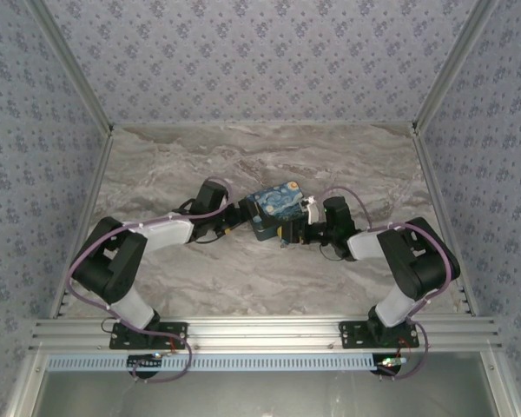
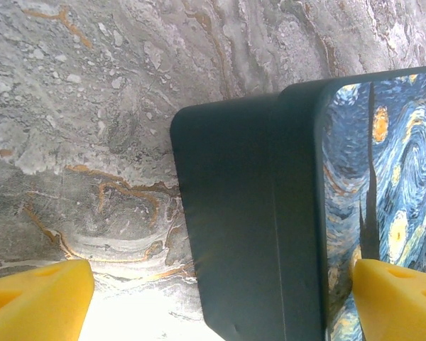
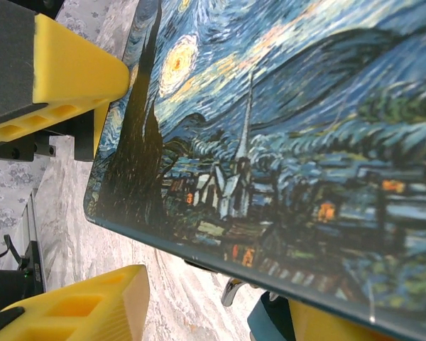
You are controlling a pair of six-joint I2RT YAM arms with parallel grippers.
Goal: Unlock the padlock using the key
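The starry-night printed box [image 1: 273, 211] lies mid-table between both arms. Under its lid edge hangs the small blue padlock [image 3: 268, 324], its metal shackle [image 3: 231, 290] curving up to the box front. My right gripper [image 3: 213, 307] is open at that front; its right finger [image 3: 326, 325] sits right beside the padlock body and its left finger [image 3: 78, 305] stands apart over the table. My left gripper [image 2: 224, 284] is open astride the box's dark side wall [image 2: 248, 213], one fingertip [image 2: 397, 298] over the printed lid. The key is out of view.
Marbled tabletop [image 1: 200, 287] surrounds the box. Patterned walls enclose the back and both sides, and an aluminium rail [image 1: 260, 330] runs along the near edge. The left gripper's yellow finger [image 3: 67, 78] shows at the box's far end in the right wrist view.
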